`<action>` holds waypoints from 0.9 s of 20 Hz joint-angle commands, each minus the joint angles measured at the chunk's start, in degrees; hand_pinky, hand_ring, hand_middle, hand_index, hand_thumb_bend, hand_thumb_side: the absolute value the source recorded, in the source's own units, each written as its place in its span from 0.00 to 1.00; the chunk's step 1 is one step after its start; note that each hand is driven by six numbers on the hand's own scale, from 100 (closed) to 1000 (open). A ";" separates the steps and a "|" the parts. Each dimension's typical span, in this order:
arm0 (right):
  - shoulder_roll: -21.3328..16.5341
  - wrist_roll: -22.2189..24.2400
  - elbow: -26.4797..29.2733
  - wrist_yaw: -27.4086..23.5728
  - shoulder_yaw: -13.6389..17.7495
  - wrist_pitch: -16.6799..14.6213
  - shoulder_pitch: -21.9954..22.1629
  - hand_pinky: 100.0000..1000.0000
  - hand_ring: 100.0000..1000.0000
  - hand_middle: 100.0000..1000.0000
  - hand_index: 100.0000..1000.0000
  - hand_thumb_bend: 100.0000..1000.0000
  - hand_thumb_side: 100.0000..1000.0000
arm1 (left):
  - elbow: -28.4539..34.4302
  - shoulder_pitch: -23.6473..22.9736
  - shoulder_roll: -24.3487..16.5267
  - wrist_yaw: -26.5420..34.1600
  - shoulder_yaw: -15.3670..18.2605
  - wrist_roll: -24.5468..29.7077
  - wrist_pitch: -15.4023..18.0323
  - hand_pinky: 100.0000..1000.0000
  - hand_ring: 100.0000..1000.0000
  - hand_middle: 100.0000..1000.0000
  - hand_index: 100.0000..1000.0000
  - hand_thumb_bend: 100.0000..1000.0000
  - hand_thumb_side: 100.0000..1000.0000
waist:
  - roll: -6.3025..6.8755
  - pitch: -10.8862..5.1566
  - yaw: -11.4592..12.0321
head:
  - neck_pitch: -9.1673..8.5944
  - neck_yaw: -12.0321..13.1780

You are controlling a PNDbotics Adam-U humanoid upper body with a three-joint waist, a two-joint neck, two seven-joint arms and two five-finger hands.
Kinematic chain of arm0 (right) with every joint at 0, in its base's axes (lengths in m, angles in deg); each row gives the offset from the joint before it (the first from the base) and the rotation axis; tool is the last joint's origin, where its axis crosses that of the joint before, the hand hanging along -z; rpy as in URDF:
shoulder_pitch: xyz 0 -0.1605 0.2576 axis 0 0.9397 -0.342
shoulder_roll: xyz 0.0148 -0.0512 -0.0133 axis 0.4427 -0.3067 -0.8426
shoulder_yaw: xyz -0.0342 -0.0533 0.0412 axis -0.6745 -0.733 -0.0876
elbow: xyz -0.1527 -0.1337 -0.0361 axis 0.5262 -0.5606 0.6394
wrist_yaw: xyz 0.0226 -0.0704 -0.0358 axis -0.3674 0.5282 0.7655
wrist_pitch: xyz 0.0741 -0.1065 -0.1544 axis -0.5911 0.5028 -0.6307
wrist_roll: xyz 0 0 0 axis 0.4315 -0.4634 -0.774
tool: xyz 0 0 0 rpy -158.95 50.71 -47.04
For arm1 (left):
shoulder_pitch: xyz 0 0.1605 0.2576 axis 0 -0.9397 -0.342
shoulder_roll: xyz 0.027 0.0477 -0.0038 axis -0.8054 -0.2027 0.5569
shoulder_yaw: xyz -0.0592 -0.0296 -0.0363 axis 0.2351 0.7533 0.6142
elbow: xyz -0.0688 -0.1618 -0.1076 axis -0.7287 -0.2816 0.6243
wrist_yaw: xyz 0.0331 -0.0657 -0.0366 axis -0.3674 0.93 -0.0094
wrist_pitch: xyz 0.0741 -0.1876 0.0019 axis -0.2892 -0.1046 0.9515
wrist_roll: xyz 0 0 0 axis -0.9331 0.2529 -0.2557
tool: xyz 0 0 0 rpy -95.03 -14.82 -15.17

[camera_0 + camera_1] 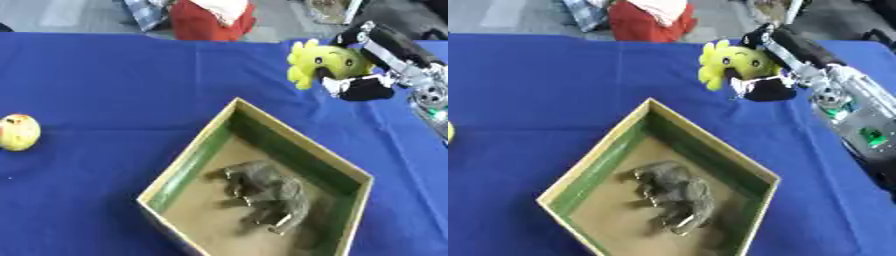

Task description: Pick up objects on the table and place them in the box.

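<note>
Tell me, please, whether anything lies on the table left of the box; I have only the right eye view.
Observer: Yes, a round yellow fruit lies on the blue cloth by the left edge. Your view shows only a sliver of it.
Operator: Is it touching the box?
Observer: No, it lies well apart from the box, with bare cloth between them.
Operator: Is it plain yellow?
Observer: No, it has a reddish patch near its top.
</note>
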 commanded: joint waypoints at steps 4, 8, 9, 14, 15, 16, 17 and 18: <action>-4.17 -3.72 7.58 1.16 0.07 -3.15 2.82 0.84 0.73 0.14 0.44 0.00 0.18 | 1.13 0.30 -1.27 0.53 0.46 -0.44 -0.01 0.54 0.57 0.65 0.80 0.00 1.00 | 0.32 -2.62 -1.07 | 0.67 1.37; -3.27 -3.73 11.70 3.29 -2.43 -6.60 3.77 0.84 0.73 0.16 0.45 0.00 0.18 | 1.13 0.46 -2.06 1.04 0.50 -0.94 0.33 0.54 0.57 0.65 0.80 0.00 1.00 | 0.40 -3.43 -1.89 | 1.82 2.16; -2.45 -3.47 11.92 3.77 -3.03 -7.52 3.34 0.84 0.73 0.16 0.45 0.00 0.17 | 1.13 0.42 -2.26 1.17 0.54 -1.09 0.41 0.54 0.57 0.65 0.80 0.00 1.00 | 0.45 -3.63 -2.19 | 2.14 2.38; 2.75 -1.02 12.13 5.17 -5.23 -11.43 1.61 0.83 0.73 0.16 0.46 0.00 0.17 | 1.13 -0.13 -3.23 1.46 0.80 -1.70 0.69 0.54 0.57 0.65 0.80 0.00 1.00 | 0.60 -4.54 -3.85 | 3.53 3.30; 3.98 -0.49 12.13 5.27 -5.56 -11.76 1.45 0.83 0.73 0.16 0.46 0.00 0.17 | 1.13 -0.27 -3.42 1.49 0.88 -1.84 0.72 0.54 0.57 0.65 0.80 0.00 1.00 | 0.58 -4.75 -4.20 | 3.77 3.53; 5.34 0.09 12.13 5.34 -5.93 -11.87 1.31 0.83 0.74 0.16 0.46 0.00 0.17 | 1.13 -0.41 -3.59 1.52 0.96 -1.98 0.73 0.54 0.57 0.65 0.80 0.00 1.00 | 0.57 -4.97 -4.56 | 3.98 3.79; 6.65 0.66 12.13 5.50 -6.30 -11.82 1.20 0.83 0.74 0.15 0.46 0.00 0.17 | 1.13 -0.52 -3.73 1.55 1.03 -2.10 0.74 0.54 0.57 0.65 0.80 0.00 1.00 | 0.56 -5.14 -4.84 | 4.16 4.01; 7.99 1.24 12.13 5.76 -6.72 -11.69 1.16 0.83 0.74 0.16 0.46 0.00 0.17 | 1.13 -0.61 -3.86 1.58 1.07 -2.20 0.77 0.54 0.57 0.65 0.80 0.00 1.00 | 0.57 -5.34 -5.09 | 4.40 4.23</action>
